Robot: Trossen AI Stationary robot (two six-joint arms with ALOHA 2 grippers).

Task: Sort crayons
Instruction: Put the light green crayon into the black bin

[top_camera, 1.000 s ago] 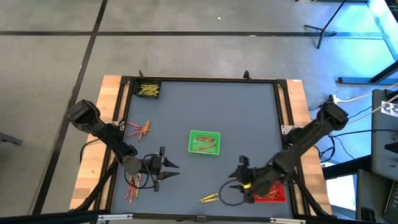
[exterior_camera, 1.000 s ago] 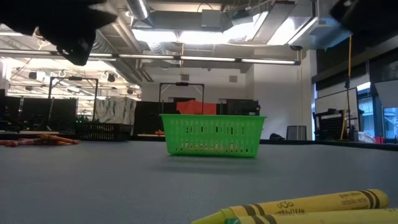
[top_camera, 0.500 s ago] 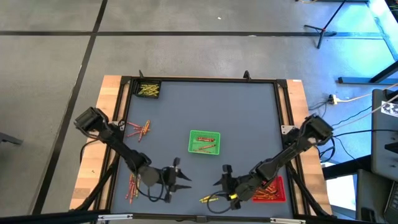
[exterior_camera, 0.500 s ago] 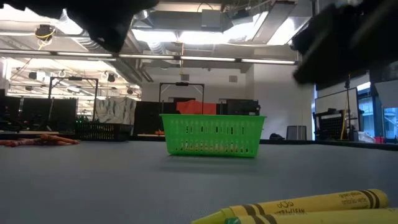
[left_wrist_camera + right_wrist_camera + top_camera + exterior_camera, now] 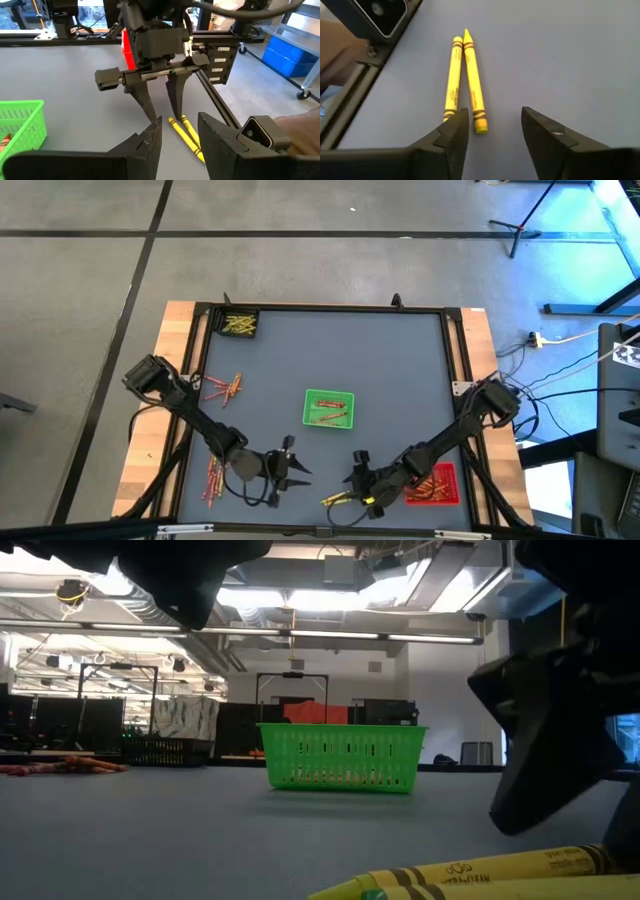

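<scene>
Two yellow crayons (image 5: 465, 80) lie side by side on the grey mat (image 5: 400, 380) near its front edge (image 5: 335, 500). My right gripper (image 5: 492, 132) hangs open low over their near ends, touching nothing; in the low view one finger (image 5: 545, 750) stands just above the crayons (image 5: 480, 875). My left gripper (image 5: 293, 460), also open with nothing between its fingers, stays left of them and faces the right gripper (image 5: 162, 100). Red and orange crayons lie in loose heaps at the left (image 5: 225, 388) and front left (image 5: 212, 478).
A green tray (image 5: 328, 408) with a few crayons stands mid-table. A red tray (image 5: 435, 485) sits at the front right under my right arm. A black tray of yellow crayons (image 5: 238, 325) is at the far left corner. A dark frame (image 5: 320, 308) rims the mat.
My right gripper has come down and toward the table's left edge, ending low over the yellow crayons and rolling a little. My left gripper has moved toward the right along the front of the table. The crayons have not moved.
</scene>
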